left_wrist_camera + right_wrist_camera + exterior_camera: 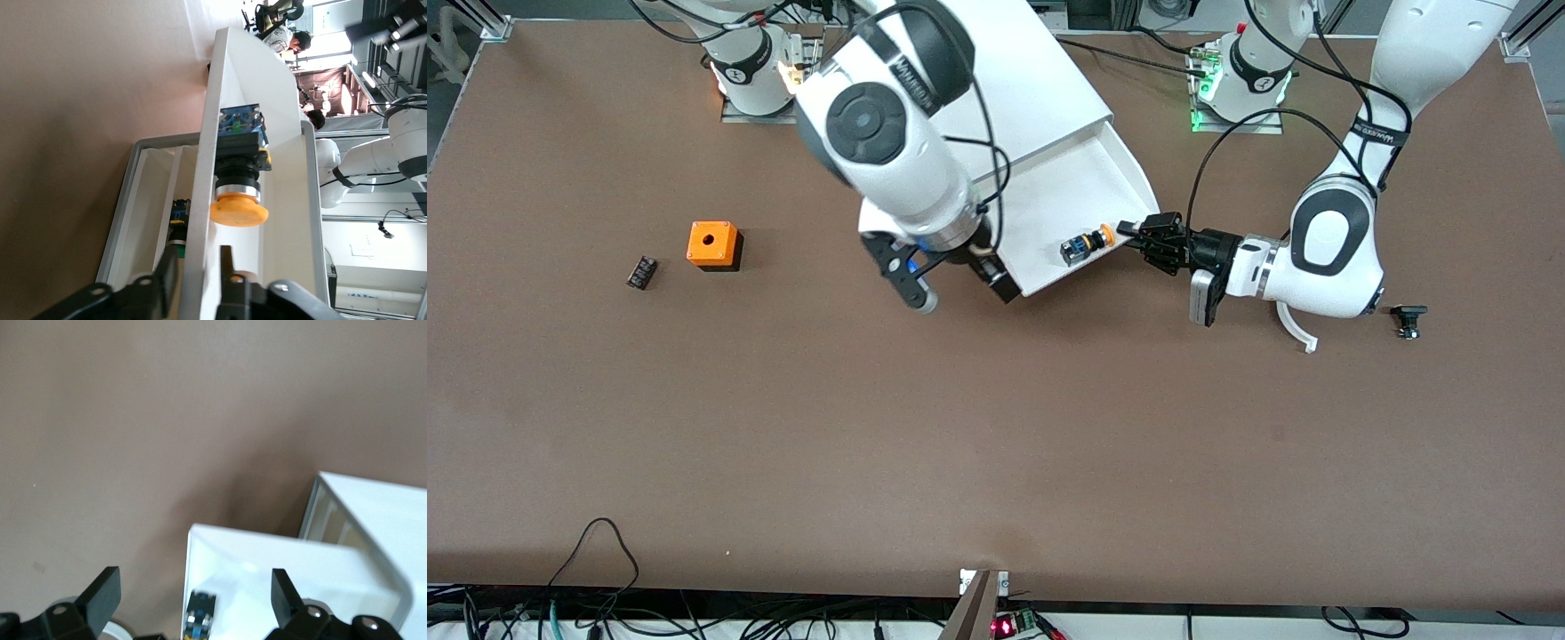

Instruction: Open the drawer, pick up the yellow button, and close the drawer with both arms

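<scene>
The drawer (1067, 187) stands pulled out of the white cabinet (1040, 80). The button (1086, 244), with its orange cap, lies on its side in the drawer, near the front corner toward the left arm's end. My left gripper (1127, 230) is open and straddles the drawer's floor, one finger above and one below; the button (239, 180) lies just ahead of it. My right gripper (955, 281) is wide open at the drawer's front corner toward the right arm's end. In the right wrist view, part of the button (200, 620) shows between its fingers (103, 592).
An orange box (714, 244) with a round hole and a small black ribbed block (641, 272) lie toward the right arm's end. A small black part (1408, 318) lies near the left arm's end. Another small part (177, 217) shows inside the cabinet below the drawer.
</scene>
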Controlling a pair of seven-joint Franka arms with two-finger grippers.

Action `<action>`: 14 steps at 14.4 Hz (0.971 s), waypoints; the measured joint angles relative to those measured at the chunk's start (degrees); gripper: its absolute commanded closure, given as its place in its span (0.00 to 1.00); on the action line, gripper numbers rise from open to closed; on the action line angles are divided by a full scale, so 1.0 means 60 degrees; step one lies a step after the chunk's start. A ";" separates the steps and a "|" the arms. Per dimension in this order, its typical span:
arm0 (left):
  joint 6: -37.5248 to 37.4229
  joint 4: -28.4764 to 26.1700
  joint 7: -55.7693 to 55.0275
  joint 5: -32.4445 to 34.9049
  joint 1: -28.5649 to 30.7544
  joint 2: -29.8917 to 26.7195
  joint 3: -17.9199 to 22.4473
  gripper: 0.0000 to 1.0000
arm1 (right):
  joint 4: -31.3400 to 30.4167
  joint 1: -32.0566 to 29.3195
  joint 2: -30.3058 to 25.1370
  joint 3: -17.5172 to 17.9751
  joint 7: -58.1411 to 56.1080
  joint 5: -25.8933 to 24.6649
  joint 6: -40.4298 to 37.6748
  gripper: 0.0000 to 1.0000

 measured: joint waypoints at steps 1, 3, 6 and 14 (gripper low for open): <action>-0.0081 0.0006 -0.0007 0.0000 0.0010 0.0079 0.0000 0.00 | 0.0001 0.0182 0.0014 -0.0004 0.0339 -0.0009 0.0134 0.00; -0.0266 0.0047 -0.0067 0.0000 0.0078 0.0119 0.0005 0.00 | 0.0007 0.0479 0.0090 -0.0010 0.0973 -0.0054 0.0449 0.00; -0.0880 0.0628 -0.0889 0.0374 0.0366 0.0100 0.0034 0.00 | 0.0015 0.0890 0.0341 -0.0010 0.1638 -0.0362 0.0686 0.00; -0.2745 0.3817 -0.4707 0.4022 0.0941 0.0039 0.0079 0.00 | 0.0026 0.1649 0.1071 -0.0026 0.2764 -0.0769 0.1588 0.00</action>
